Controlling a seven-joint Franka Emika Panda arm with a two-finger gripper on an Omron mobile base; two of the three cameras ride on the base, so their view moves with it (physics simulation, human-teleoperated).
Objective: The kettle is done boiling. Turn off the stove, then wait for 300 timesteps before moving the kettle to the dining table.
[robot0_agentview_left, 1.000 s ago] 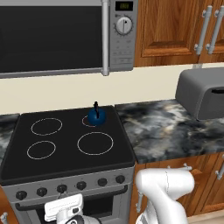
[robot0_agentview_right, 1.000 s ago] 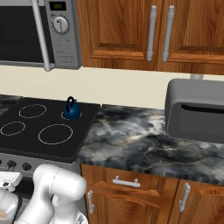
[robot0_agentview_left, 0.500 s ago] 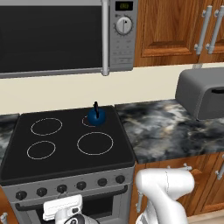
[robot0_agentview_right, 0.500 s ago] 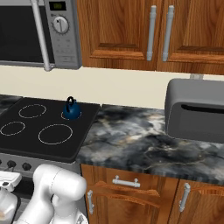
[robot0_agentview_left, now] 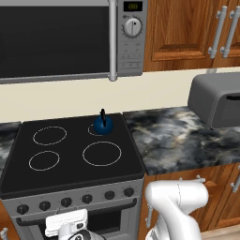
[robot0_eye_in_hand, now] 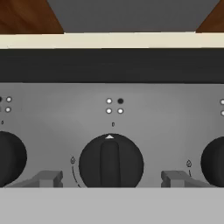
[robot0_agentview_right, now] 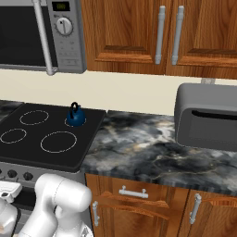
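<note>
The small dark-blue kettle (robot0_agentview_left: 103, 124) (robot0_agentview_right: 75, 118) stands upright on the back right burner of the stove (robot0_agentview_left: 70, 161) (robot0_agentview_right: 28, 150). All the burner rings are white. In the hand view my gripper (robot0_eye_in_hand: 111, 179) faces the stove's steel front, open. Its fingertips (robot0_eye_in_hand: 48, 178) stand wide apart on either side of a dark knob (robot0_eye_in_hand: 110, 159) without touching it. The knob's ridge is vertical and its pointer aims straight up at the mark. My arm (robot0_agentview_left: 176, 206) (robot0_agentview_right: 60, 203) bends down low in front of the stove. The dining table is out of view.
A steel microwave (robot0_agentview_left: 61, 40) (robot0_agentview_right: 46, 32) hangs above the stove. A grey bread box (robot0_agentview_left: 218, 98) (robot0_agentview_right: 208, 115) sits on the marbled counter (robot0_agentview_left: 173, 136) (robot0_agentview_right: 148, 152) to the right. Neighbouring knobs (robot0_eye_in_hand: 8, 159) flank the middle one. Wood cabinets are above and below.
The jaws have spread apart off the knob. Kettle, stove and arm look unmoved in the base views.
</note>
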